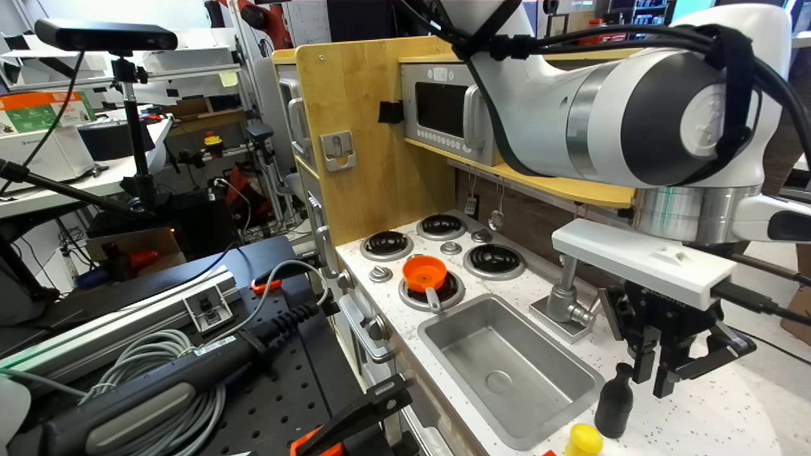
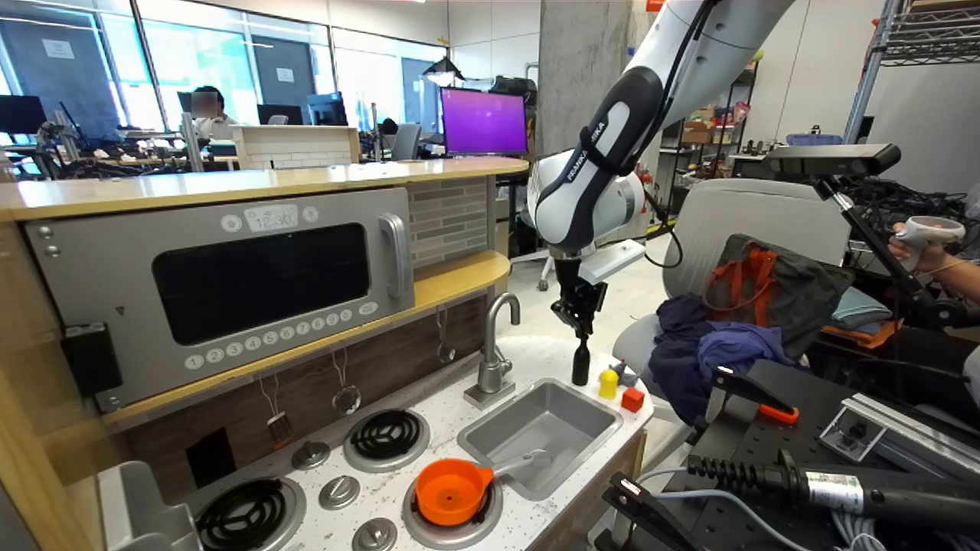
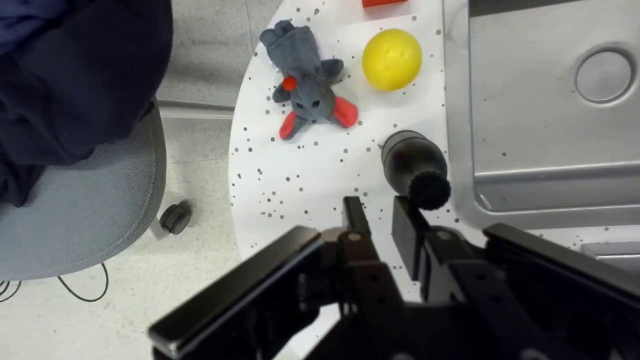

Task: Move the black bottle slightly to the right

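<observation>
The small black bottle (image 1: pixel 614 404) stands upright on the speckled white counter (image 1: pixel 703 411), beside the sink's end. It also shows in an exterior view (image 2: pixel 581 367) and in the wrist view (image 3: pixel 416 162). My gripper (image 1: pixel 652 381) points down well above the counter, close to the bottle's neck. In the wrist view the gripper (image 3: pixel 377 205) has its two fingers apart with nothing between them. The bottle lies outside the gap, ahead of the right finger. Its cap overlaps that fingertip in the picture; I cannot tell if they touch.
A metal sink (image 3: pixel 540 130) adjoins the bottle. A yellow object (image 3: pixel 392 60), a grey plush mouse (image 3: pixel 307 75) and a red block (image 2: pixel 632 399) lie near it. The faucet (image 2: pixel 494 344) stands behind the sink. An orange pan (image 1: pixel 423 273) sits on a burner.
</observation>
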Tool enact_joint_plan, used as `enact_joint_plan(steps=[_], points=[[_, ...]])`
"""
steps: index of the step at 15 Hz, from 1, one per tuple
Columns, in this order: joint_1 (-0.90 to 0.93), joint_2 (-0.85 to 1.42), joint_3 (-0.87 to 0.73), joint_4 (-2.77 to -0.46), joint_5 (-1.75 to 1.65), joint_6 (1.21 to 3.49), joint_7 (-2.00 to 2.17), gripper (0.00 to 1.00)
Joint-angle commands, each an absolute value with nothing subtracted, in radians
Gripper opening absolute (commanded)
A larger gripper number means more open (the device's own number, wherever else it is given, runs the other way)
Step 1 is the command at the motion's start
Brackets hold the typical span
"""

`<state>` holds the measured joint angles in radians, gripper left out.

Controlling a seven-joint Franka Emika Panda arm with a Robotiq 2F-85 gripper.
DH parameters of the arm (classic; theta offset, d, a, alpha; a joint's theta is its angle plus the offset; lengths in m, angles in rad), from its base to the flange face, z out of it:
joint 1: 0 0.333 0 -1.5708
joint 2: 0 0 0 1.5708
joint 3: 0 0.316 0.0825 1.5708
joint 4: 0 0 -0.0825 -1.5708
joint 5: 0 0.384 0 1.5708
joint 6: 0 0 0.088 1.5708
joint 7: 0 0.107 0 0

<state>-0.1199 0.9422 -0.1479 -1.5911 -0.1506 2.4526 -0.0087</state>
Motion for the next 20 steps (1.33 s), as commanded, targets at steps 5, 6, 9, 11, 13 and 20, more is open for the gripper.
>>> enact_joint_plan(steps=[5,6,9,11,13,20], points=[[-0.116,0.947,-0.152,-1.571,-0.136,2.448,0.025,0.51],[-0.115,0.947,-0.152,-1.572,-0.137,2.449,0.026,0.45],[-0.115,0.948,-0.149,-1.572,-0.135,2.450,0.029,0.34],[-0.114,0.949,-0.148,-1.571,-0.135,2.450,0.030,0.33],[-0.112,0.951,-0.146,-1.570,-0.135,2.449,0.031,0.33],[-0.090,0.965,-0.144,-1.544,-0.141,2.438,0.038,0.63]])
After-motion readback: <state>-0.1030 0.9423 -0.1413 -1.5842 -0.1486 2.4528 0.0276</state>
